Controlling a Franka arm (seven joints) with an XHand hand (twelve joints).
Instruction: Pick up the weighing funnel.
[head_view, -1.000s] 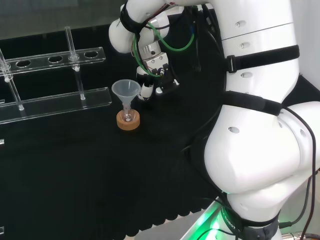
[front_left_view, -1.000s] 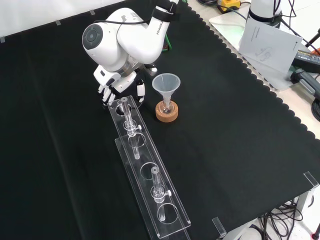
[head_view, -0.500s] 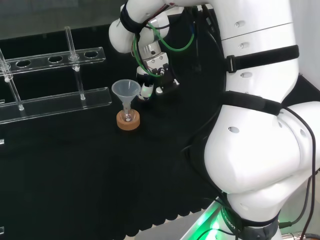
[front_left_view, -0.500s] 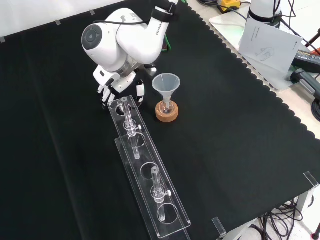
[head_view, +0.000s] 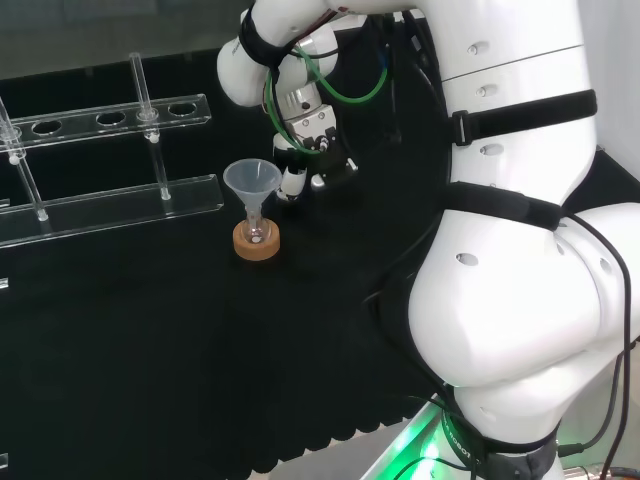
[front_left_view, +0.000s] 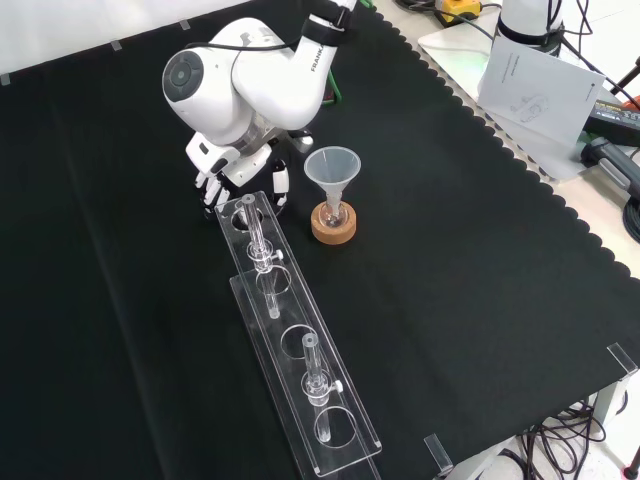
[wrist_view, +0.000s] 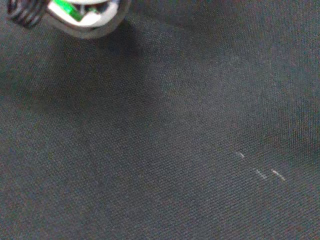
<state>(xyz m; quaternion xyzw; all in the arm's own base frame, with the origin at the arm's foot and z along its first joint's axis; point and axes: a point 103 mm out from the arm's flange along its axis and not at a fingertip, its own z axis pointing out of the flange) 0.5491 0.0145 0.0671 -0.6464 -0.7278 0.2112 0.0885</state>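
My hand (front_left_view: 228, 172) hangs low over the black cloth beside one end of the clear rack (front_left_view: 285, 330). In the front view its fingers (front_left_view: 209, 186) point down at the cloth and stand apart from the thumb (front_left_view: 281, 180), with nothing plainly between them. The head view has the hand (head_view: 297, 170) just right of the big funnel (head_view: 250, 182). Part of the hand (wrist_view: 82, 17) shows blurred in the wrist view over bare cloth. A few faint glints (wrist_view: 257, 171) lie on that cloth; I cannot tell what they are. No weighing funnel is plainly seen.
The big funnel (front_left_view: 332, 172) stands in a small flask on a cork ring (front_left_view: 333, 227). The long rack holds two upright glass tubes (front_left_view: 258, 240) (front_left_view: 316, 375). White arm links (head_view: 520, 250) stand at the head view's right. Papers and cables (front_left_view: 540, 80) lie past the cloth's scalloped edge.
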